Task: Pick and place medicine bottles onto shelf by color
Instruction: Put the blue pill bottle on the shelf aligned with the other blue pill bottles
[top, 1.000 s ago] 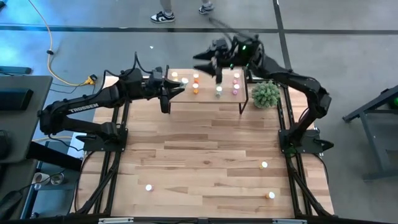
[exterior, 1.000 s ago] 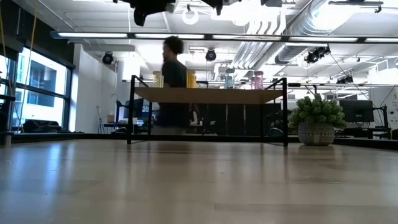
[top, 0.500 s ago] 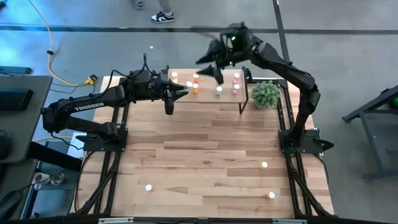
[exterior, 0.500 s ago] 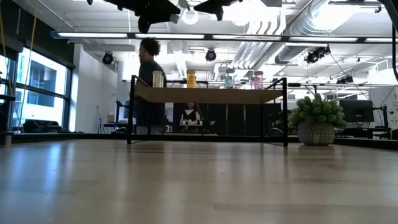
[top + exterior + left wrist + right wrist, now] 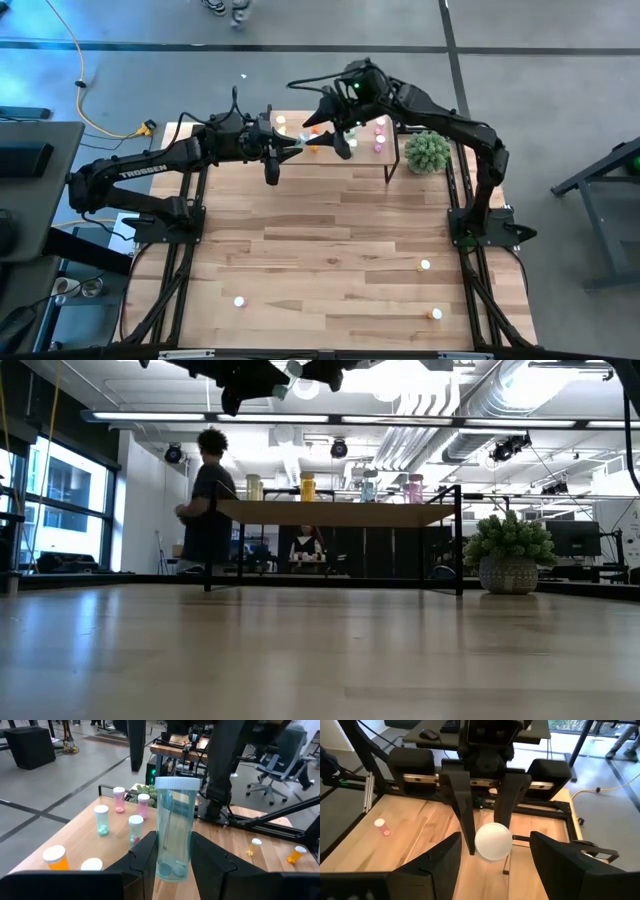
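high: overhead, straight down, far; whole counter (image 5: 330,250), both arms, shelf (image 5: 335,140) at the far edge.
low: counter height, level across the wood into the room; shelf (image 5: 335,512) side-on, mid-distance, plant (image 5: 508,555) beside it.
left wrist: close, looks past its own fingers (image 5: 145,857) and a held light blue bottle (image 5: 175,827) over the shelf top.
right wrist: close, looks at the left arm's fingers (image 5: 462,812) head-on.
shared: shelf shows in high, low, left wrist; the bottle's white cap (image 5: 493,840) in both wrist views.
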